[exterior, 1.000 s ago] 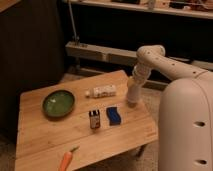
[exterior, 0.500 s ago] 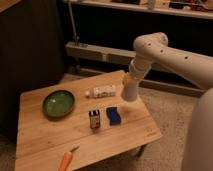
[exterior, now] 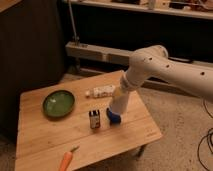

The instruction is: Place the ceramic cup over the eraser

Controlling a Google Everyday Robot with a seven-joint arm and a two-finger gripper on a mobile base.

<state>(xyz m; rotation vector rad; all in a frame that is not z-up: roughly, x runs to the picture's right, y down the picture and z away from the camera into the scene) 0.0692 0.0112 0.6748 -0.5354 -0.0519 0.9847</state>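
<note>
- The pincer [exterior: 115, 110] is at the low end of the white arm [exterior: 150, 70], well above the blue block [exterior: 113, 119]; the arm's bulk covers it, so I cannot tell whether it is spread or pressed together.
- The arm reaches in from the right of the view and slopes down and left over the surface [exterior: 45, 137], a pale wooden table.
- Only the near edge of that blue block peeks out beneath the pincer.
- Just left of the blue block, close but apart, there's the eraser [exterior: 95, 120]: a small dark block, standing, with a paler patch on its face.
- It's uncovered, nothing over it.
- Behind the eraser, towards the far edge, a white bottle [exterior: 103, 91] lies on its side, its right end running in behind the arm.
- At the bottle's left end sits a small white piece, the bottle's own cap.
- Further left, well clear of the pincer, a green bowl [exterior: 58, 103] rests upright.
- Down at the near edge lies a carrot [exterior: 66, 161], orange, its green tip pointing up and right.
</note>
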